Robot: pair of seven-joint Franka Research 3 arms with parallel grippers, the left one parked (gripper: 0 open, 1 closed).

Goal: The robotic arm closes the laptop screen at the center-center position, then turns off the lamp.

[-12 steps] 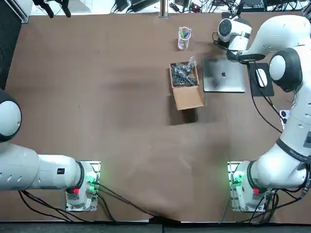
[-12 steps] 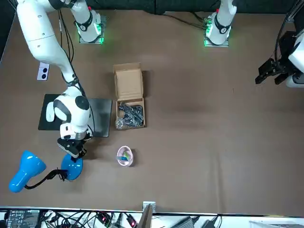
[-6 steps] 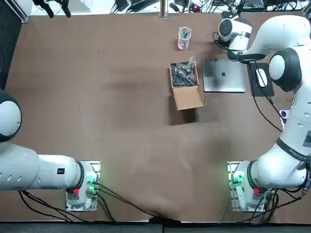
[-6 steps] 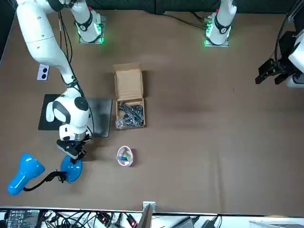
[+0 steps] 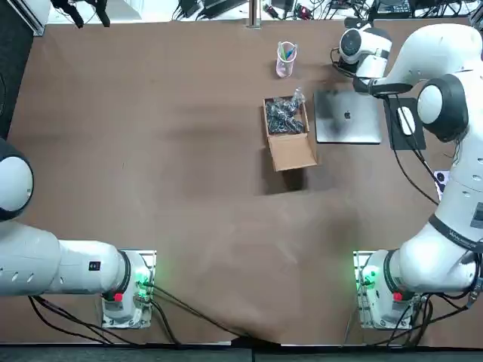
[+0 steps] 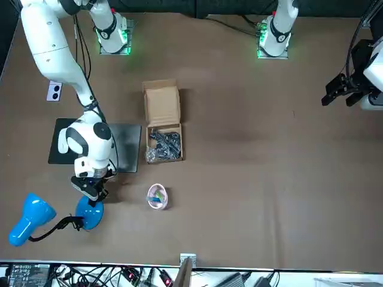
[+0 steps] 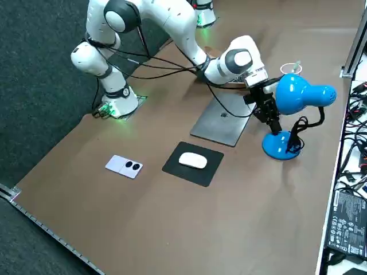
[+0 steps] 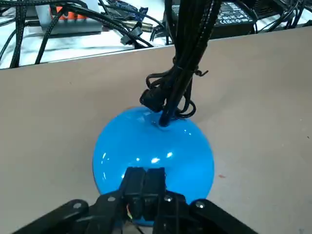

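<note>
The right arm's black two-finger gripper [image 8: 145, 187] is hanging low over the round base of the blue desk lamp [image 8: 153, 146], its fingers pressed together and gripping nothing; whether the tips are touching that base, I cannot tell; the thin silver laptop [image 5: 347, 117] is lying shut nearby on the brown table [image 5: 189, 188].

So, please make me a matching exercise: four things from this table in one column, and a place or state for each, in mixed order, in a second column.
1. silver laptop
2. white computer mouse
3. brown cardboard box
4. right gripper

a. shut, over the round blue lamp base
b. open, with dark items inside
c. closed, lying flat
d. on the black mouse pad

Pairs: 1-c, 2-d, 3-b, 4-a
</note>
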